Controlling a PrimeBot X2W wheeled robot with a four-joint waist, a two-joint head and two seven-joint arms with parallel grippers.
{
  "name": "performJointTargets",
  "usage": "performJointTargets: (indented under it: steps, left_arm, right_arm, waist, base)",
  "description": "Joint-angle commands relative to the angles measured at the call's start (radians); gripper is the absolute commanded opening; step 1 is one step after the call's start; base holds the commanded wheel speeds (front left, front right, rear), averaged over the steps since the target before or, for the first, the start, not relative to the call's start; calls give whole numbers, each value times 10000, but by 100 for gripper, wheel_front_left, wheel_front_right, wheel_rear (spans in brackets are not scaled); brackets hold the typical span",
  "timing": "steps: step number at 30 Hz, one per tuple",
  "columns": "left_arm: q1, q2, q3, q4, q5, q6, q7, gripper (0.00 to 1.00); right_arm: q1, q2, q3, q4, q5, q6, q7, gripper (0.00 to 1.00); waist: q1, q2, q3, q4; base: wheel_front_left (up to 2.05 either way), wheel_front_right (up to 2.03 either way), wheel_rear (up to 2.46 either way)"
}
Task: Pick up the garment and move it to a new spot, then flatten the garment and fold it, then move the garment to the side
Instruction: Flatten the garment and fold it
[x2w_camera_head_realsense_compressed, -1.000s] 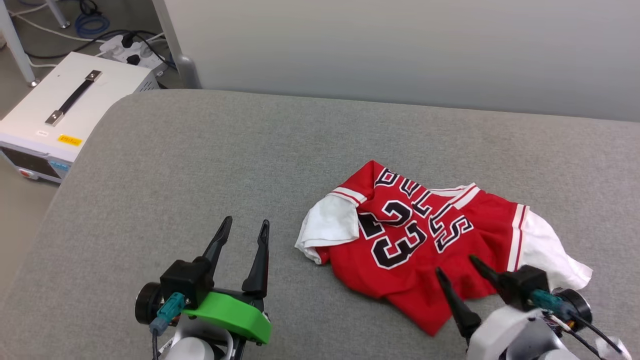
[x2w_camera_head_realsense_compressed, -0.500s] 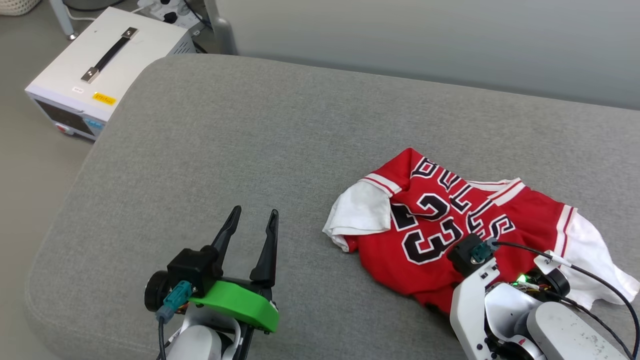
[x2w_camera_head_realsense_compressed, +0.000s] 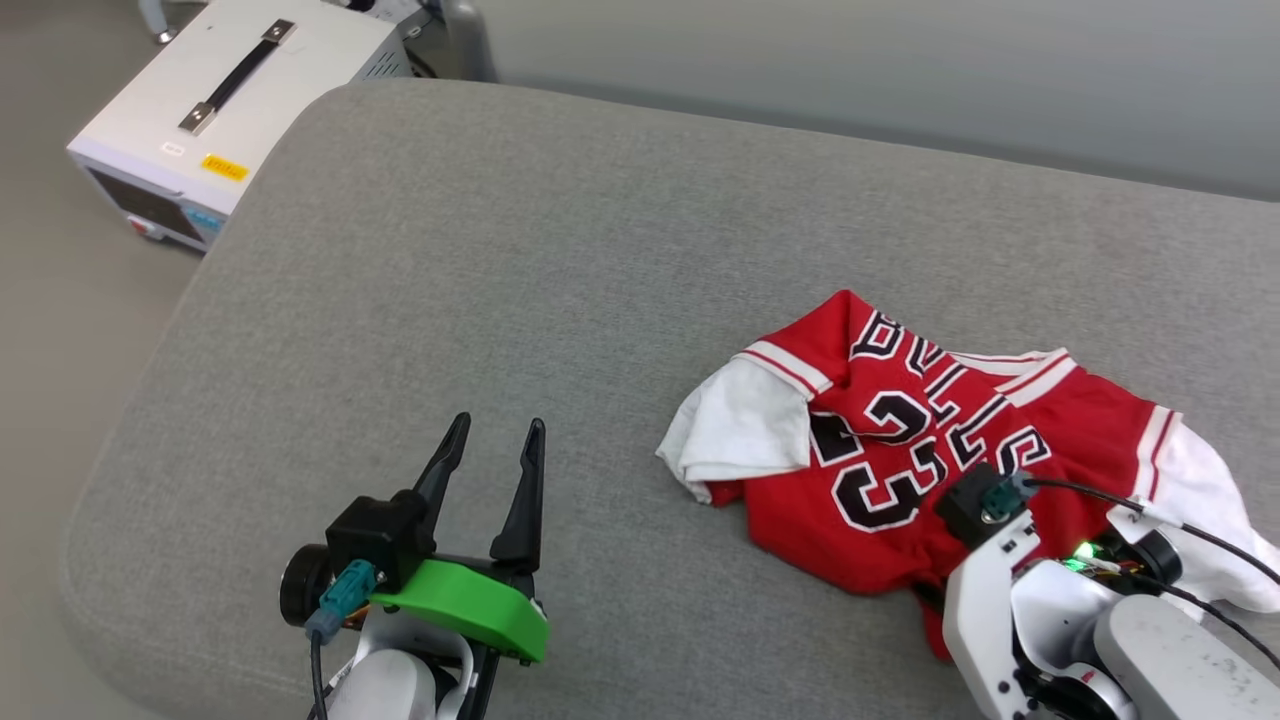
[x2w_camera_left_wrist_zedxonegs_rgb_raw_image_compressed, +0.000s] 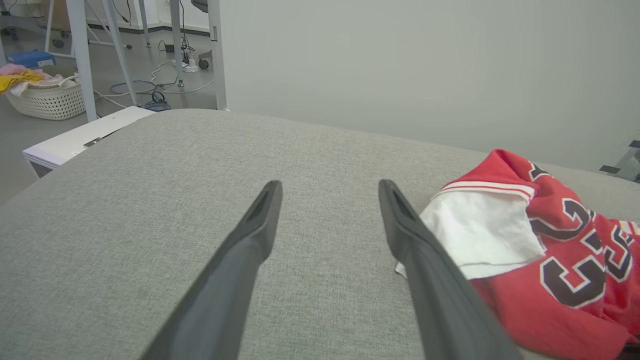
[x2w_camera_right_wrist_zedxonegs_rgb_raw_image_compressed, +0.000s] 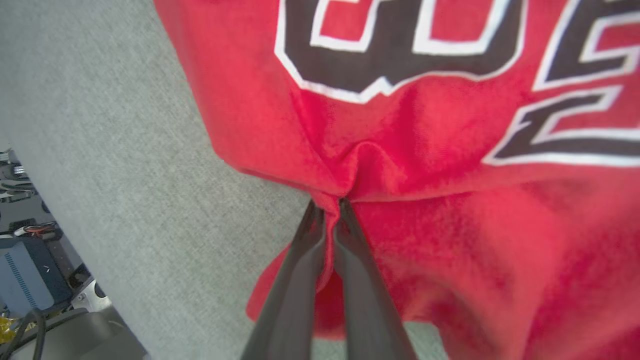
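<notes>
The garment (x2w_camera_head_realsense_compressed: 900, 450), a red jersey with white sleeves and black "23" lettering, lies crumpled on the right half of the grey cushion (x2w_camera_head_realsense_compressed: 560, 260). In the right wrist view my right gripper (x2w_camera_right_wrist_zedxonegs_rgb_raw_image_compressed: 329, 206) is shut on a pinched fold of the garment (x2w_camera_right_wrist_zedxonegs_rgb_raw_image_compressed: 400, 165) near its lower hem. The head view shows that arm's wrist (x2w_camera_head_realsense_compressed: 990, 505) over the red cloth, fingers hidden beneath it. My left gripper (x2w_camera_head_realsense_compressed: 492, 440) hovers open over bare cushion left of the garment, nothing between its fingers (x2w_camera_left_wrist_zedxonegs_rgb_raw_image_compressed: 260, 225). The garment (x2w_camera_left_wrist_zedxonegs_rgb_raw_image_compressed: 525, 240) shows beside its right finger.
A white equipment box (x2w_camera_head_realsense_compressed: 230, 90) with a black handle stands on the floor beyond the cushion's left edge. A grey wall (x2w_camera_head_realsense_compressed: 900, 70) runs behind the cushion. A laundry basket (x2w_camera_left_wrist_zedxonegs_rgb_raw_image_compressed: 47, 100) and table legs stand on the floor far off.
My right gripper came down onto the garment's lower part and shut on a fold of it. The head camera shifted, so the picture slid. The left gripper stayed open in place.
</notes>
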Motion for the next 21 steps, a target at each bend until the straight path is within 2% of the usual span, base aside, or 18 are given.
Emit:
performJointTargets:
  steps: [1,9,14,15,16,21]
  left_arm:
    - [-77,-50,30,40,123,-62,-57,100]
    - [76,-60,75,151,163,-99,-57,100]
    - [164,-62,11,256,168,-126,-57,100]
    - [183,-62,3,283,164,-130,-57,100]
    - [202,-62,-9,314,158,-134,-57,100]
    - [268,-63,-169,550,205,-170,-57,100]
  right_arm:
    - [365,-373,-20,91,81,-9,63,0]
    - [1335,-1373,-1028,-735,123,-9,452,0]
    - [2148,-1540,-1940,-882,-105,-9,650,0]
    - [2288,-1434,-2103,-891,-101,-9,554,65]
    - [2375,-1340,-2227,-885,-128,-9,434,100]
    - [2589,-771,-2974,-1063,-434,-9,-753,100]
  waist:
    - [0,0,-271,-354]
    - [0,0,-590,-991]
    - [0,0,-704,-1183]
    - [0,0,-728,-1216]
    - [0,0,-753,-1246]
    - [0,0,-904,-1410]
  base:
    - [0,0,0]
    - [0,0,0]
    - [0,0,0]
    - [0,0,0]
    - [0,0,0]
    - [0,0,0]
